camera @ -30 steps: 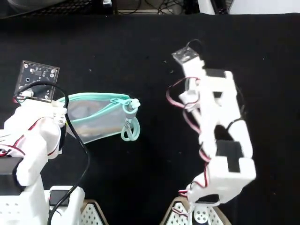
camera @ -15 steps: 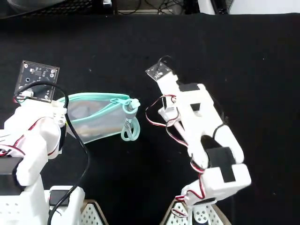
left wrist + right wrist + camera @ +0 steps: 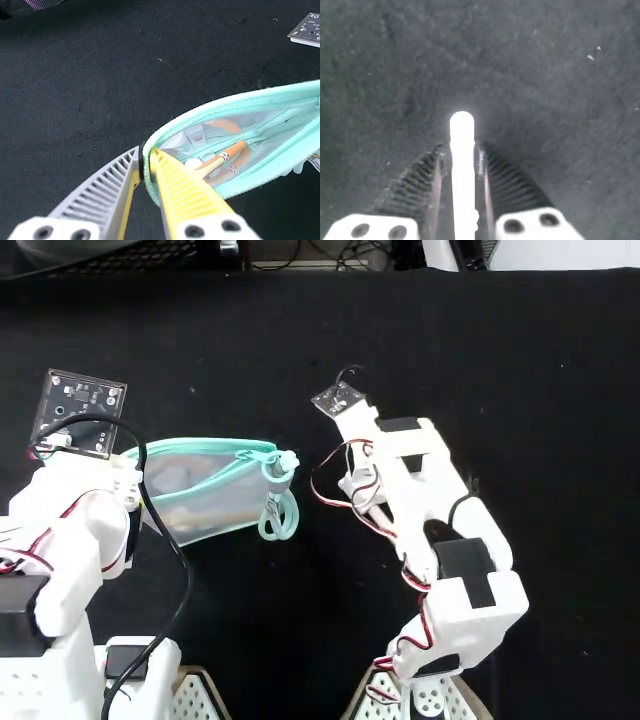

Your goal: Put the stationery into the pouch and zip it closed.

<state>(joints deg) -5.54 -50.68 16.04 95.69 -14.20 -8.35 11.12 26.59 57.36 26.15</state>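
A mint-trimmed clear pouch (image 3: 205,490) lies on the black cloth at the left, its zip open. In the left wrist view the pouch (image 3: 260,107) gapes, with orange and white pens (image 3: 222,157) inside. My left gripper (image 3: 145,154) is shut on the pouch's rim at its end nearest that arm. My right gripper (image 3: 462,150) is shut on a white stick-shaped pen (image 3: 462,160) that juts out past the fingertips above bare cloth. In the high view the right arm (image 3: 420,490) stands just right of the pouch's zip-pull end and hides its gripper.
A mint loop strap (image 3: 279,517) hangs from the pouch's zip-pull end. Cables and equipment lie beyond the table's far edge (image 3: 300,268). The black cloth (image 3: 540,390) covers the whole table.
The right arm has swung left toward the pouch's zip-pull end, most of it in the first half second. The left arm and pouch have kept still.
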